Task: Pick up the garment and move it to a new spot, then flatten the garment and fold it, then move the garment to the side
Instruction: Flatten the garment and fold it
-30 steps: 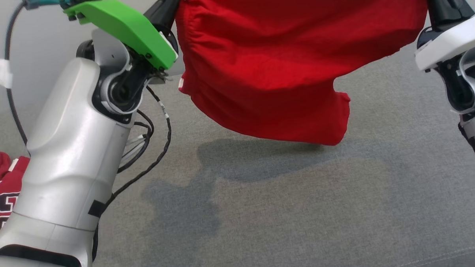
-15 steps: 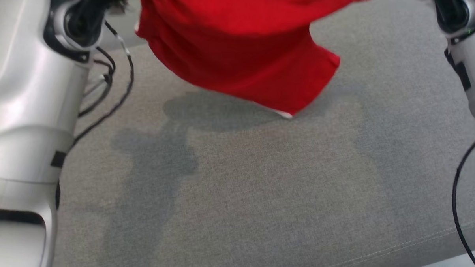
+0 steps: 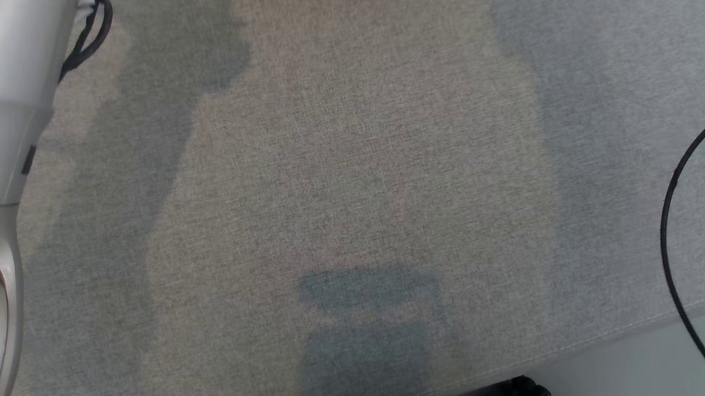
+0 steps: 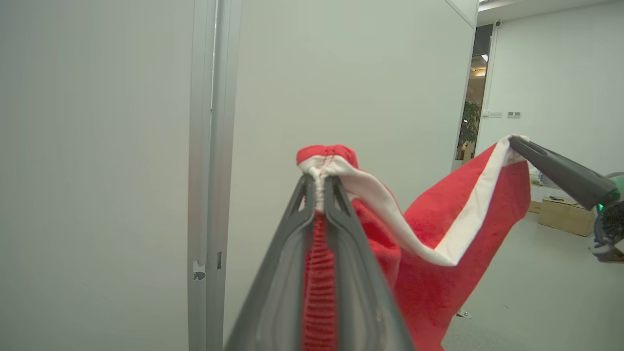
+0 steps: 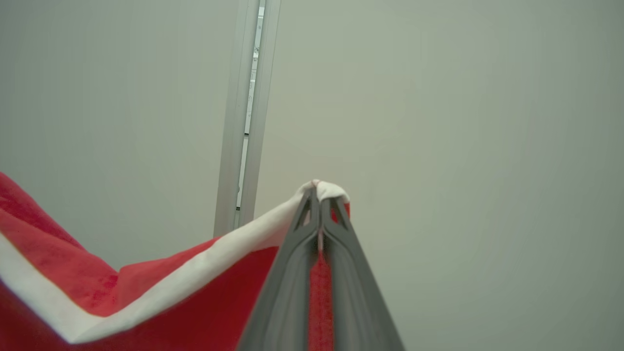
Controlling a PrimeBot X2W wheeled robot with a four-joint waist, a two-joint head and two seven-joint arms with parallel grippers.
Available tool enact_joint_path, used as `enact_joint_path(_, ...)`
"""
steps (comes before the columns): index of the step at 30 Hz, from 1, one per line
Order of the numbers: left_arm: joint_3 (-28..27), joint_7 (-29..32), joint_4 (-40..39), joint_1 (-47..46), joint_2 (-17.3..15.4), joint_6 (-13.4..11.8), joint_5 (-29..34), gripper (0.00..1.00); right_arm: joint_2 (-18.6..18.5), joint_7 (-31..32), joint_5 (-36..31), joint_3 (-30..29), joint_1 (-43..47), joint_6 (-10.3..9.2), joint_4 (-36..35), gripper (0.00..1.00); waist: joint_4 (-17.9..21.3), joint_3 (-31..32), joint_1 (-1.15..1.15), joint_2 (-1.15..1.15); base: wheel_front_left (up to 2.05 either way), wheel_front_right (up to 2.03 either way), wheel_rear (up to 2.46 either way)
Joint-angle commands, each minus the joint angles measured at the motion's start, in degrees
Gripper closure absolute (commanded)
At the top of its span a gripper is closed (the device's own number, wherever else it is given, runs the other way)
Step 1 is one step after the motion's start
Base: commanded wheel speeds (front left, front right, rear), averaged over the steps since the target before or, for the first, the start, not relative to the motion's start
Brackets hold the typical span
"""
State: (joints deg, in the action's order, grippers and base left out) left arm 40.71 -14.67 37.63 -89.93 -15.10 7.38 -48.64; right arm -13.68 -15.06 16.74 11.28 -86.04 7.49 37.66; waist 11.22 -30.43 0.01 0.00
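Head view, grey cushion (image 3: 351,163): the camera is looking down onto the upholstery, which is serving as the work surface; soft shadows are falling across it from whatever is hanging above
Head view, left forearm (image 3: 2,87): the pale shell is running up out of the top left corner, suggesting the arm is reaching high over the surface
Head view, black cable (image 3: 665,222): it is curving down the right edge, crossing the cushion's seamed front
Left wrist view, left gripper (image 4: 319,181): the two dark fingers are clenching a bunched end of the white hem, with ribbed red cloth squeezing between them
Left wrist view, garment (image 4: 438,234): the red cloth is hanging in the air before a pale wall (image 4: 365,73), its white band sagging in a curve from one grip to the other
Left wrist view, right gripper (image 4: 517,144): it is pinching the far end of the same band, so both holds are sharing one edge
Right wrist view, right gripper: its fingers are pressing tight on a white corner, the cloth falling away to the lower left
Judged purpose: holding two ends of one hem is letting the weight of the garment open it before laying down; the slack band suggests the arms are needing to spread wider
Judged stage: the carrying is under way; flattening, folding and setting aside are yet to come
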Motion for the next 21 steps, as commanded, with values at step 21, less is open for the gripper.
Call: enact_joint_path(21, -10.0, -0.5, -26.8, 48.8, -2.8, 0.2, 14.8, 1.00, -3.6, -0.2, 0.8, -3.7, 48.3, 0.00, -24.2, 1.00, -3.2, -0.8, -0.01, 0.00, 0.00, 0.00, 0.00)
